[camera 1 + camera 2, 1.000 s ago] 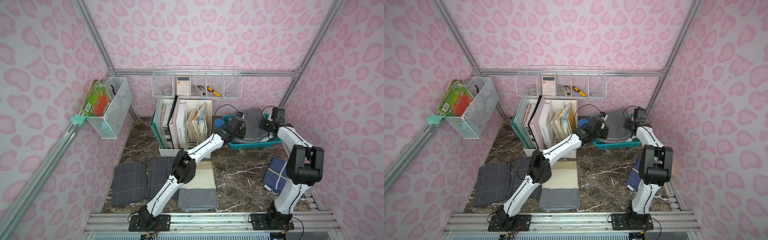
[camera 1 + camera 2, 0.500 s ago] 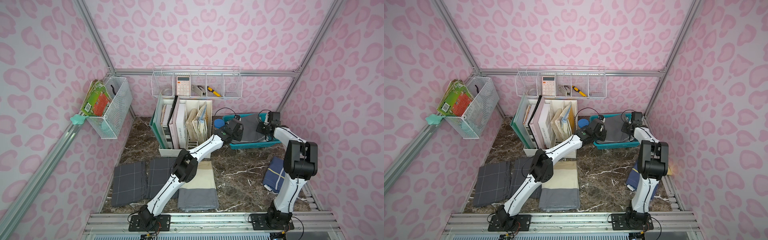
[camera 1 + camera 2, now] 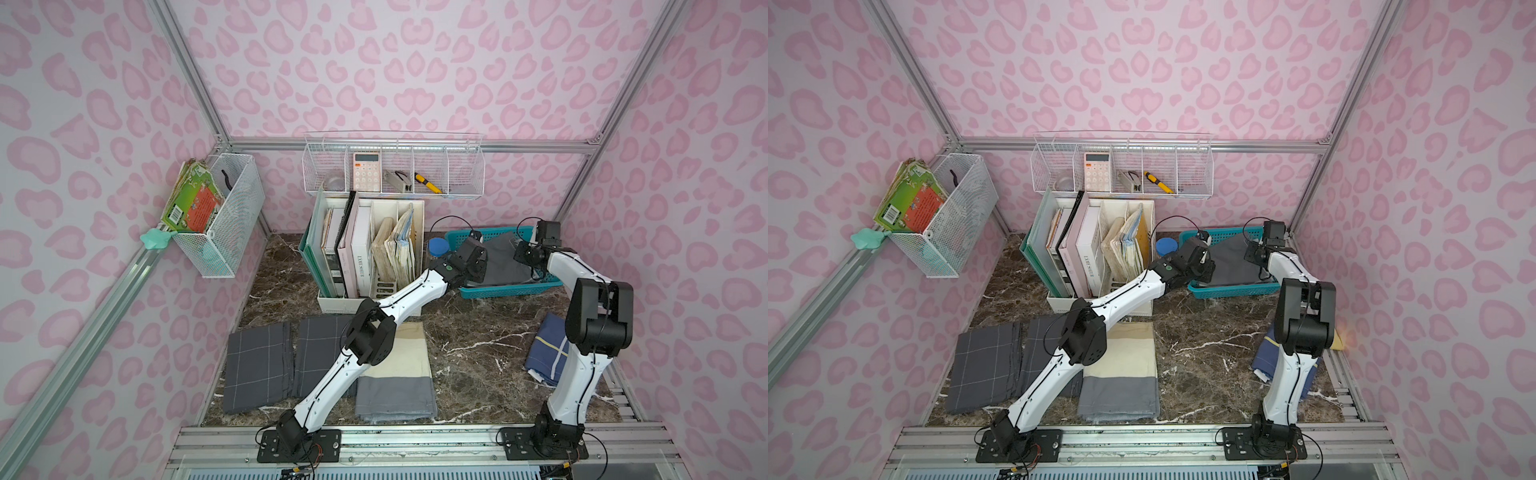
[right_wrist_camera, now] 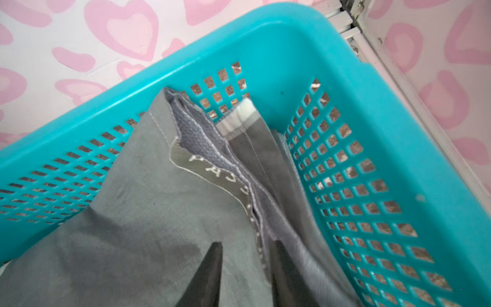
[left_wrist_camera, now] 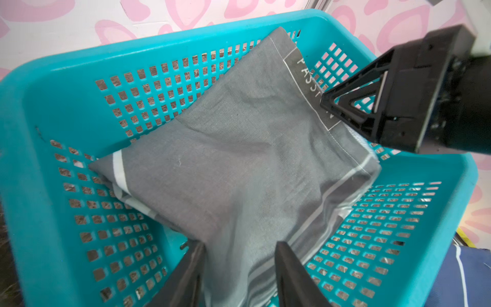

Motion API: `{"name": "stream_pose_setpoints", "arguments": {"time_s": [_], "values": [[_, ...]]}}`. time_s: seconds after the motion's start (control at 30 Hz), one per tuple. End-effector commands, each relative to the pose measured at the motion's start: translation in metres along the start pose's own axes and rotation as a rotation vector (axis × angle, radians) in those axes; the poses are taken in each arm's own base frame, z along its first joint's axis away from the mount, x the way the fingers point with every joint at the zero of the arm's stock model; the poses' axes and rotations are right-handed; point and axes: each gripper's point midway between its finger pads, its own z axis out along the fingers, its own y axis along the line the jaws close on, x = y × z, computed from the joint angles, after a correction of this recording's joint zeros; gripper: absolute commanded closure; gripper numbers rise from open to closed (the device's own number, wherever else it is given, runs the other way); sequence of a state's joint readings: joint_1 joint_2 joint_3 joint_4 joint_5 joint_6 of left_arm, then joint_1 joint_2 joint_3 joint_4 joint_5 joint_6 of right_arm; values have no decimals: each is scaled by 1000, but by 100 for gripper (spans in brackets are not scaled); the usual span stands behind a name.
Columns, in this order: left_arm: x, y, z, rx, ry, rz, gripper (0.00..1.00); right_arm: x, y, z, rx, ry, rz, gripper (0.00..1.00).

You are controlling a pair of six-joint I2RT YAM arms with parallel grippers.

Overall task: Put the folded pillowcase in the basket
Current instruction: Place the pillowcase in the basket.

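We see our left gripper (image 5: 239, 244) with its jaws parted, cloth lying loose between them and pinched by neither. Our right gripper (image 4: 247, 243) is likewise part-open, its jaws on either side of the cloth's stitched edge. Both hang over the folded grey fabric pillowcase (image 5: 239, 159), which lies slanted inside the shallow rectangular teal-blue plastic basket (image 5: 39, 111) with lattice sides. In both top views the basket sits at the back right of the dark marble tabletop (image 3: 478, 332), near a white file rack of books (image 3: 336, 305).

Grey pillowcase (image 3: 1233, 262) in teal basket (image 3: 1233, 290) (rear corner); left gripper (image 3: 1207, 266), right gripper (image 3: 1251, 255) flanking
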State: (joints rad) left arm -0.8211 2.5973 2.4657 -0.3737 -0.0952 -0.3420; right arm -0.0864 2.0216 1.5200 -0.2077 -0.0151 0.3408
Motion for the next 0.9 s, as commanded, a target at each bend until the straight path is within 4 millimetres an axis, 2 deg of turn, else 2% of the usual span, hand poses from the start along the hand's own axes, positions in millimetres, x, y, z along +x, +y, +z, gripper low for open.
{"name": "stream_pose_setpoints", "arguments": {"time_s": [0.0,0.07,0.17,0.3,0.37,0.43,0.53,0.63,0.73,0.87], "values": [[-24,-7,-18,8,-48,4,49,-4,-4,-3,27,-1,-7,50],[-33,-11,-28,10,-61,6,47,-6,-5,-7,38,-2,-7,46],[-44,-17,-44,15,-80,1,45,-11,-2,-19,37,-34,-12,45],[-56,-21,-72,19,-115,-18,43,-16,29,-33,-91,-85,-38,41],[-61,-23,-87,31,-143,-34,42,-13,46,-30,-155,-82,-57,41],[-63,-26,-102,47,-171,-44,40,-10,54,-19,-180,-63,-58,41],[-61,-27,-119,49,-188,-44,38,-6,51,1,-161,-38,-49,41],[-56,-29,-129,64,-172,-39,35,-9,39,15,-99,-36,-66,39],[-47,-32,-136,91,-149,-31,33,-17,29,19,-67,-51,-77,34],[-36,-35,-141,121,-129,-31,28,-27,26,18,-47,-77,-109,26]]}}
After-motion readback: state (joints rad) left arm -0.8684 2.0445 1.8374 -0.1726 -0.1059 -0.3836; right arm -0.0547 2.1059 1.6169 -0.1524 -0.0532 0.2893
